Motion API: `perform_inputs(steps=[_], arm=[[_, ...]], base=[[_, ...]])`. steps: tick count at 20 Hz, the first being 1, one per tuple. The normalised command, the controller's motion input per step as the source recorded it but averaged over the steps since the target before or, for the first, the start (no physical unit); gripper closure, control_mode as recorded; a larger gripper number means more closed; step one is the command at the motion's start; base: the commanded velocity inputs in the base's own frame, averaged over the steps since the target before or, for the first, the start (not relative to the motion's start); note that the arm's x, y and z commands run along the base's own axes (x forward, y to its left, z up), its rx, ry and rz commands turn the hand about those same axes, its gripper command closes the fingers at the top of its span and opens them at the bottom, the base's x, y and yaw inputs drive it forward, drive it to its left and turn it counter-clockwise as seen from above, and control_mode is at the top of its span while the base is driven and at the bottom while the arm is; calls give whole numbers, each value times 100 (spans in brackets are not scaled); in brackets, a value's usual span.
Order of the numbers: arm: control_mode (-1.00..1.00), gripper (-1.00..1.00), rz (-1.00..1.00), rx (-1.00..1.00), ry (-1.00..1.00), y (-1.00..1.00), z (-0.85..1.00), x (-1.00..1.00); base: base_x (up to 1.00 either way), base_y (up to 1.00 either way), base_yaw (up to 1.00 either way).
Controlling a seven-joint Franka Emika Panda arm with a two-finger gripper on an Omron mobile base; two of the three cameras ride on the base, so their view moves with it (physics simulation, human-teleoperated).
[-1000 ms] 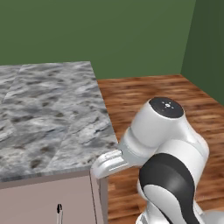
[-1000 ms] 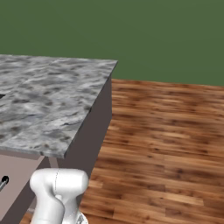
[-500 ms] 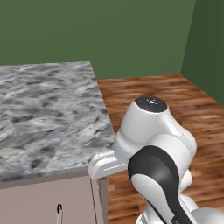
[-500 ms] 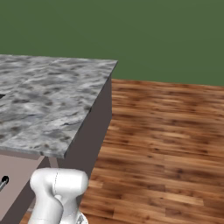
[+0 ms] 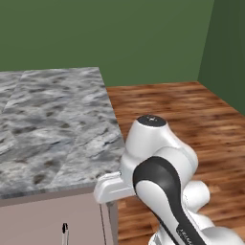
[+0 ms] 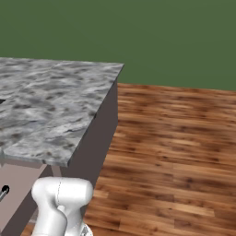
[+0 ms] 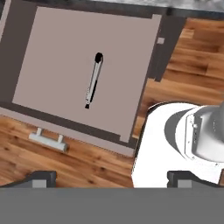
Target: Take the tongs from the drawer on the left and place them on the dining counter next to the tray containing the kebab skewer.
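Drawer (image 7: pixel 83 70) pulled open, tongs (image 7: pixel 93 81) lying inside near the middle, empty gripper (image 7: pixel 111 177). Grasp, carry to dining counter (image 5: pixel 52 124) all remain.

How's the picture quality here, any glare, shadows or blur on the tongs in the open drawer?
Hand view: even, flat light, no glare; the tongs are sharp against the drawer floor with hardly any shadow. Left base view: the dining counter marble looks soft and smeared, and only a tip of the tongs shows at the bottom edge. Right base view: floor boards slightly blurry.
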Motion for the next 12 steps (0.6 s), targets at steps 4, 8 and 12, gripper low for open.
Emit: perform_inputs(steps=[4,8,12], arm=[[-100,-100,0,0,6,22,-32,7],[-100,-100,0,0,1,27,-36,7],[-100,-100,0,-5,0,25,-36,7]], base=[[0,0,0],[0,0,0],[0,0,0]])
